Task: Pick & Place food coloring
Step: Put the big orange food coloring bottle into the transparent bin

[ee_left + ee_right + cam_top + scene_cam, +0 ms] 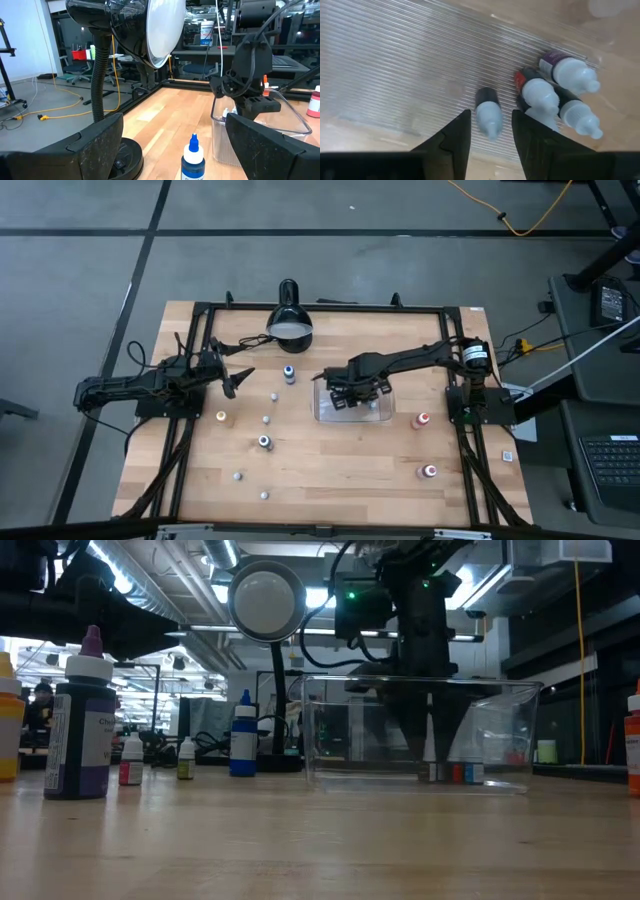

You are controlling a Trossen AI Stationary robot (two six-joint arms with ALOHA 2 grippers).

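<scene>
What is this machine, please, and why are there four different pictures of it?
It is a robot with two dark arms at a wooden table. One camera looks from above, one from table height, one sits on each wrist. Small food coloring bottles stand scattered, beside a black lamp. The right gripper reaches into a clear tray, its fingers slightly apart around a small bottle standing next to others already inside. The left gripper waits open at the table's left.

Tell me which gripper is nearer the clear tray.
Right. The right gripper reaches down inside the clear tray; the left gripper waits well off, beyond the blue-topped bottle.
</scene>
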